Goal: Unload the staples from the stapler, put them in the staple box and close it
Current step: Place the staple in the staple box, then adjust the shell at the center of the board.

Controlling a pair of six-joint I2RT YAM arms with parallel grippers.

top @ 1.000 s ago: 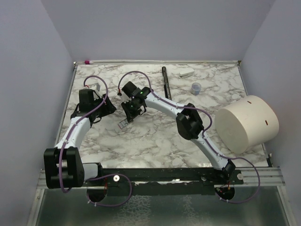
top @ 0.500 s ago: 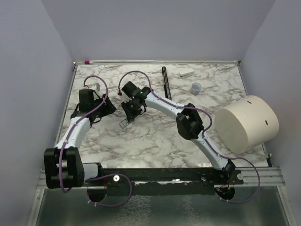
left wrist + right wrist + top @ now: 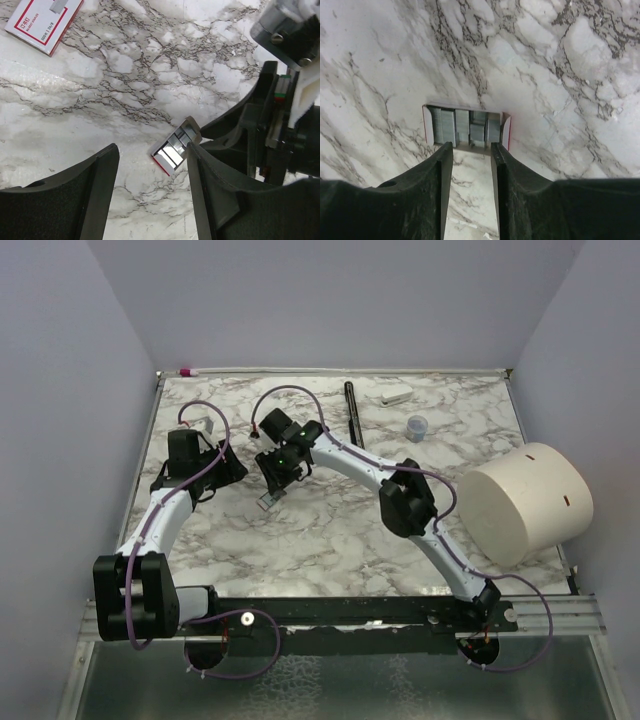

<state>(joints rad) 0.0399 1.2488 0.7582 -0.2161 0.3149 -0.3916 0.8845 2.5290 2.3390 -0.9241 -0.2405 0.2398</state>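
Note:
The stapler, a thin black bar, lies at the far middle of the table, away from both grippers. Grey ridged strips of staples lie in a small open cardboard tray, which also shows in the left wrist view. My right gripper is open and empty, its fingertips at the tray's near edge. My left gripper is open and empty, just left of the tray. A few pale specks lie on the marble between the right fingers.
A red-and-white staple box lies far left, behind the left gripper. A big white cylinder stands at the right. A small grey cap, a white block and a pink-tipped pen lie along the back.
My right gripper has shifted slightly up and to the right over the tray. The left arm has not moved.

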